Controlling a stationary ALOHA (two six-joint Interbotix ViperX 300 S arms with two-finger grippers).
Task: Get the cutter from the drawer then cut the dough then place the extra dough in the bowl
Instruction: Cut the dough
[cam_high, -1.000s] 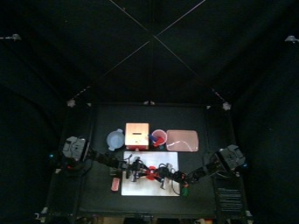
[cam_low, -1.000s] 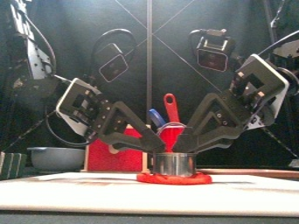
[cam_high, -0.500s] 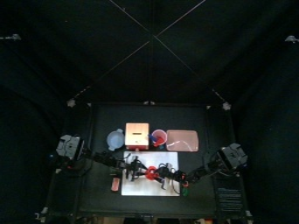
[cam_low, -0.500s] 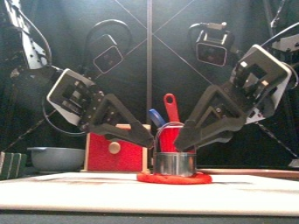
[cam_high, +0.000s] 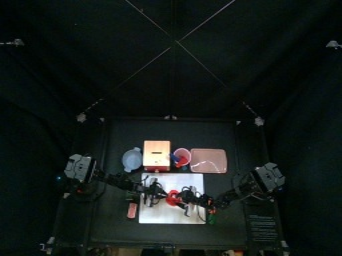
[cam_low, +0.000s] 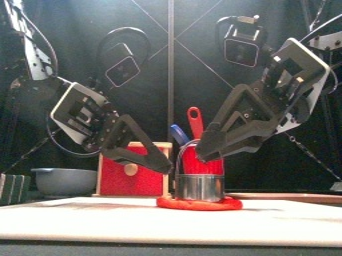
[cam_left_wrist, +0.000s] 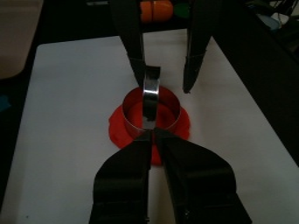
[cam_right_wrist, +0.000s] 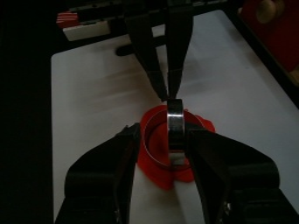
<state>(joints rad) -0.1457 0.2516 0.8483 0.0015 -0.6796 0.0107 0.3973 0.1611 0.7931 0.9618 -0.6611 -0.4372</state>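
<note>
Shows black table (cam_high: 227, 135) walled by black curtains (cam_high: 171, 60), white board (cam_high: 160, 216) at lower centre of top view. Centred on board: flat red dough (cam_low: 201, 204), shiny round cutter (cam_low: 201, 187) upright on it. Pinched tight on cutter's wall, left gripper (cam_left_wrist: 156, 147); spread wide astride it, right gripper (cam_right_wrist: 176, 138).

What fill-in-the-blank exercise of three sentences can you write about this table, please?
1. The round metal ___ stands on the flat red dough disc.
2. This dough lies on the ___ cutting board.
3. The pale wooden box has a ___ drawer front.
Missing words: cutter; white; red.
</note>
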